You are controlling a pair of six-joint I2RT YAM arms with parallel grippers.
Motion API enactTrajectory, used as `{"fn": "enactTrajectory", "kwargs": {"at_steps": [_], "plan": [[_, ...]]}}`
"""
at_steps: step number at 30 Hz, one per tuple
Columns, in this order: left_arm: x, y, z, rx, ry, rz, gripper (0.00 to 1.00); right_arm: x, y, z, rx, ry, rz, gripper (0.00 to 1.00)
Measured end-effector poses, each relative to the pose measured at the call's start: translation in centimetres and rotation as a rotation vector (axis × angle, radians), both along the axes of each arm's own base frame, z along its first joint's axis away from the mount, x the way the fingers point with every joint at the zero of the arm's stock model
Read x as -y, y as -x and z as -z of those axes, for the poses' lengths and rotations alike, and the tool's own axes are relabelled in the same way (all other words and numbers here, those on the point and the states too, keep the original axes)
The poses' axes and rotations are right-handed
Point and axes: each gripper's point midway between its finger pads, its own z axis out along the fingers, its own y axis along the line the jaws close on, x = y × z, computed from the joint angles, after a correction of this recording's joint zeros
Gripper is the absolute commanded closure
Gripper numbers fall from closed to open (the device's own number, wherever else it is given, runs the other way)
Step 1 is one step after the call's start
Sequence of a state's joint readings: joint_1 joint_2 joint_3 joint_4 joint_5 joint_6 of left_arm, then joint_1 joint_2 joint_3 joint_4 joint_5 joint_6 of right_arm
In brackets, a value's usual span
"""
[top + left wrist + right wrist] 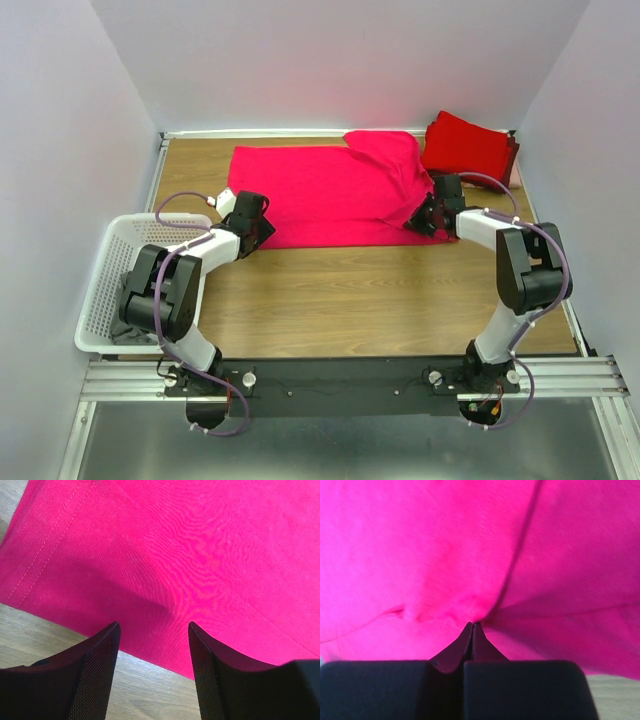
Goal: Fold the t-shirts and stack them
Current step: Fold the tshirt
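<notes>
Clamping the pink t-shirt [330, 195], apparently by its edge, is the right gripper [471, 626]; left gripper [153, 626] gapes over hem [65, 615].

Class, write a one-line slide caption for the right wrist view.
Right claw pinched shut on a puckered fold of the pink-red t-shirt.

The pink t-shirt [445, 555] overruns the right wrist view's top and sides — at the top view's lower left, the left arm [178, 283] hides part of the basket [100, 290].

Left gripper [154, 626] spread, right gripper [471, 626] pinched closed
</notes>
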State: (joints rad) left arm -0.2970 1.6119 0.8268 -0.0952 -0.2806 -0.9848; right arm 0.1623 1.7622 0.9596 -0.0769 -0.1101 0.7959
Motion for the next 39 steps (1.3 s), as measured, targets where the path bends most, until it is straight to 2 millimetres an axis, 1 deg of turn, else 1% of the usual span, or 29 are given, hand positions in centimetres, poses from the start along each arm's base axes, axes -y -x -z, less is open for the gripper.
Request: {"fn": "enactTrajectory", "kwargs": {"at_steps": [2,5,8,10,18,24,31,32,35,37,38,39], "plan": [[0.0,0.0,0.0,0.0,0.0,0.0,0.36,-0.3,-0.7,-0.4,0.013,-0.002,-0.004,0.99],[0.0,0.0,0.1,0.0,0.0,0.0,0.36,-0.7,-2.2,-1.3,0.043,-0.005,-0.011,0.99],[0.0,0.0,0.1,0.0,-0.001,0.001,0.36,-1.3,-4.3,-2.2,0.08,-0.007,-0.021,0.99],[0.0,0.0,0.0,0.0,-0.001,0.001,0.36,-1.6,-5.3,-2.4,0.093,-0.007,-0.026,1.0],[0.0,0.0,0.1,-0.002,-0.01,0.011,0.37,-3.7,-8.5,-2.3,0.13,0.015,-0.087,0.99],[0.0,0.0,0.3,-0.006,-0.016,0.016,0.37,-5.5,-10.6,-1.8,0.159,0.047,-0.139,0.99],[-0.1,-0.1,0.3,-0.006,-0.023,0.025,0.37,-6.6,-12.5,-1.3,0.19,0.083,-0.184,0.99],[0.0,-0.1,0.3,-0.006,-0.024,0.025,0.37,-6.7,-12.7,-1.4,0.195,0.088,-0.188,0.98],[0.0,-0.3,0.3,-0.006,-0.027,0.029,0.37,-6.9,-13.2,-1.4,0.21,0.11,-0.207,0.81],[0.0,-0.3,0.3,-0.006,-0.027,0.029,0.37,-6.9,-13.4,-1.4,0.218,0.121,-0.216,0.73],[0.0,-0.3,0.3,-0.006,-0.028,0.03,0.36,-6.9,-13.4,-1.5,0.223,0.129,-0.224,0.65],[0.0,-0.3,0.3,-0.006,-0.029,0.031,0.35,-6.8,-13.5,-1.5,0.226,0.134,-0.23,0.61]]}}
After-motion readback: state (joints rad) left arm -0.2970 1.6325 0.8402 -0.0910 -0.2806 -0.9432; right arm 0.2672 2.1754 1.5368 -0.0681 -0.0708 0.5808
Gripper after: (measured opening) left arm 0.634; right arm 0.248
